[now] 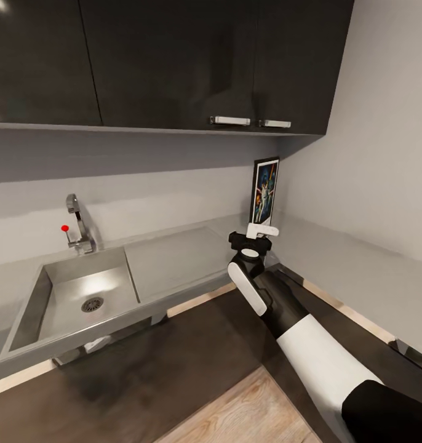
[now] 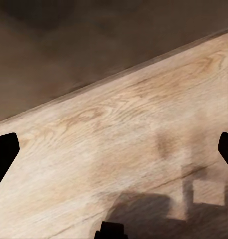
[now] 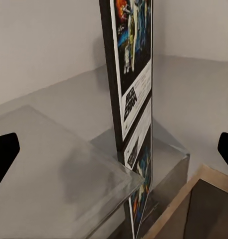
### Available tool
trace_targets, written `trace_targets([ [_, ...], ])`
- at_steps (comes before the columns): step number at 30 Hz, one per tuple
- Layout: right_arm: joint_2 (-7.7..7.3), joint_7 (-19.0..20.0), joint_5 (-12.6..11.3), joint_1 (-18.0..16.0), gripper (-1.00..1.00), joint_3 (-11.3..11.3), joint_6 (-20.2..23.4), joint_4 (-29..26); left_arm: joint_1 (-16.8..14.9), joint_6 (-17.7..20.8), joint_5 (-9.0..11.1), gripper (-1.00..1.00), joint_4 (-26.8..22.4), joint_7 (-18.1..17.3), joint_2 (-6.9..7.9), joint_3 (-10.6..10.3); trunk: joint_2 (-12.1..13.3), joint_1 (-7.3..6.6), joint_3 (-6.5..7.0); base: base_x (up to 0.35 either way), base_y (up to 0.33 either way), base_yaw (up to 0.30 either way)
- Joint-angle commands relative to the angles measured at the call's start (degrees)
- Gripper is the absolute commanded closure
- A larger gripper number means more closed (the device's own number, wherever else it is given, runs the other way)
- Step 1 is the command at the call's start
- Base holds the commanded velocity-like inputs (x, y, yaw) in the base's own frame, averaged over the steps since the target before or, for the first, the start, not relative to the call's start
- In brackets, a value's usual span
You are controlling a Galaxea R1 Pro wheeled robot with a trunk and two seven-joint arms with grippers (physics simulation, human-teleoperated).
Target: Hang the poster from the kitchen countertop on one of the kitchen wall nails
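Kitchen countertop (image 1: 174, 258): one poster (image 1: 265, 191), one right end effector (image 1: 255, 237).

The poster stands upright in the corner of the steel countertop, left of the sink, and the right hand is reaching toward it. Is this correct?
Not quite. The poster stands to the right of the sink, not left, as the head view shows. The rest holds: it is upright in the corner of the countertop, and the right hand is reaching toward it.

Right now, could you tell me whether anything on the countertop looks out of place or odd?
Yes: the poster stands upright on edge in the corner of the kitchen countertop, against the wall rather than hanging. The right claw is right at its lower edge.
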Motion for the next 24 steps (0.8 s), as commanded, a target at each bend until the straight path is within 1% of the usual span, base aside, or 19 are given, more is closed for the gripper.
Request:
trace_targets([
  [1,-0.03,-0.4,-0.3,-0.1,-1.0,0.1,0.3,0.0,0.0,-0.1,-0.6,-1.0,-0.1,0.0,-0.06,0.3,0.0,0.02,-0.05,0.187,-0.069,0.0],
  [5,-0.03,-0.4,-0.3,-0.1,-1.0,0.1,0.3,0.8,0.0,-0.1,-0.6,-1.0,0.0,0.0,-0.07,0.3,0.0,0.02,-0.05,0.217,-0.091,0.0],
  [9,-0.03,-0.4,-0.3,-0.1,-1.0,0.1,0.3,1.3,0.0,-0.1,-0.6,-1.0,0.0,0.0,-0.07,0.3,0.0,0.02,-0.05,0.121,-0.042,0.0],
  [11,-0.03,-0.4,-0.3,-0.1,-1.0,0.1,-0.4,1.5,0.0,-0.1,-0.6,-1.0,0.0,0.0,-0.04,0.3,0.0,0.02,-0.05,0.198,-0.013,0.0],
  [15,-0.09,-0.5,-0.3,-0.1,-1.0,0.1,-2.6,1.8,0.0,-0.1,-0.6,-1.0,0.0,0.0,-0.04,0.3,0.0,0.02,-0.05,0.26,-0.019,0.0],
  [24,-0.12,-0.4,-0.3,-0.1,-1.0,0.1,-3.6,3.4,0.0,-0.1,-0.6,-1.0,0.0,-0.1,0.02,0.3,0.0,0.02,-0.05,0.269,-0.042,0.0],
])
